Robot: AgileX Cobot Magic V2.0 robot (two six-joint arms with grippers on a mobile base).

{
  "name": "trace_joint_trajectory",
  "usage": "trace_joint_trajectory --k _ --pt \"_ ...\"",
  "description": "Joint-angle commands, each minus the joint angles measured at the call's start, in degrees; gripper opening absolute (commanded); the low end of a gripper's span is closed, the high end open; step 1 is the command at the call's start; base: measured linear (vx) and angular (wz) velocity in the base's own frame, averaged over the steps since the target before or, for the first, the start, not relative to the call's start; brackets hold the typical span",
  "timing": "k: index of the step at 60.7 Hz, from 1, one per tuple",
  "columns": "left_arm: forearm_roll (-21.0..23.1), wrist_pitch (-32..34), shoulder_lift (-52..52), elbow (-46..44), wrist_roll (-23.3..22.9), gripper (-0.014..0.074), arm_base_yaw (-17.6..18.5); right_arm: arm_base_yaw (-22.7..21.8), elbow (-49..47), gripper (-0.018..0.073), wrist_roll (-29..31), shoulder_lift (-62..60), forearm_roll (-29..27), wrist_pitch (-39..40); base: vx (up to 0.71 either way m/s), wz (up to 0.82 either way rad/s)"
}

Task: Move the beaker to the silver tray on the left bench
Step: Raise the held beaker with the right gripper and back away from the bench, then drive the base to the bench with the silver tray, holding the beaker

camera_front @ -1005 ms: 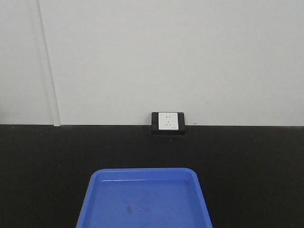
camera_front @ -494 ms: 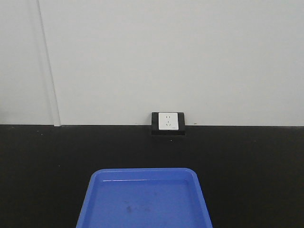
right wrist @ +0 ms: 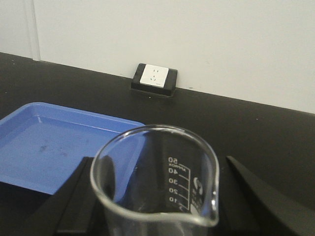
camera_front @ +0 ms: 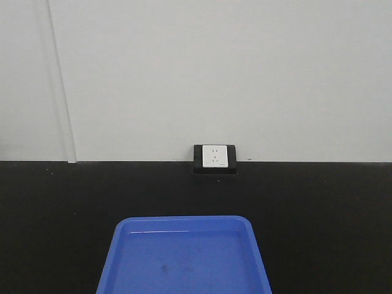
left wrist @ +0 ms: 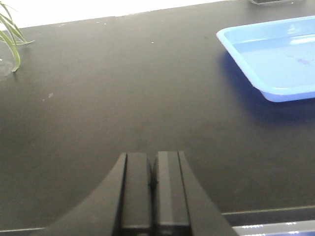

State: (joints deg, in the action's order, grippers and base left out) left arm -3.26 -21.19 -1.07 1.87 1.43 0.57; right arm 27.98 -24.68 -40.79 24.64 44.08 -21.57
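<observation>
The small clear glass beaker (right wrist: pixel 157 182), with printed marks 10 to 50 and a spout toward the camera, stands upright between the black fingers of my right gripper (right wrist: pixel 157 160). The gripper is shut on it and holds it above the black bench (right wrist: pixel 266 128), just right of a blue tray. My left gripper (left wrist: pixel 153 156) is shut and empty, low over bare black bench top (left wrist: pixel 123 88). The silver tray is out of view. Neither gripper shows in the front view.
A blue plastic tray (camera_front: pixel 184 218) lies mid-bench, also in the left wrist view (left wrist: pixel 290 93) and right wrist view (right wrist: pixel 49 147). A wall socket (camera_front: pixel 214 158) sits at the back against the white wall. Green plant leaves (left wrist: pixel 10 39) show far left.
The front view has shifted a little: the socket and the blue tray sit slightly further left than before.
</observation>
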Motion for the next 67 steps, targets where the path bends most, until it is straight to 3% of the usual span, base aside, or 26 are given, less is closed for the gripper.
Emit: trace_joint_trajectory --k 1,67 --pt "0.16 4.32 -0.42 1.14 -0.10 0.0001 0.33 -0.15 -1.70 -0.0011 -0.01 0.30 1.89 2.91 -0.05 -0.07" --pt "0.16 4.32 -0.42 1.14 -0.10 0.0001 0.33 -0.15 -1.70 -0.0011 -0.01 0.30 1.89 2.91 -0.19 -0.10"
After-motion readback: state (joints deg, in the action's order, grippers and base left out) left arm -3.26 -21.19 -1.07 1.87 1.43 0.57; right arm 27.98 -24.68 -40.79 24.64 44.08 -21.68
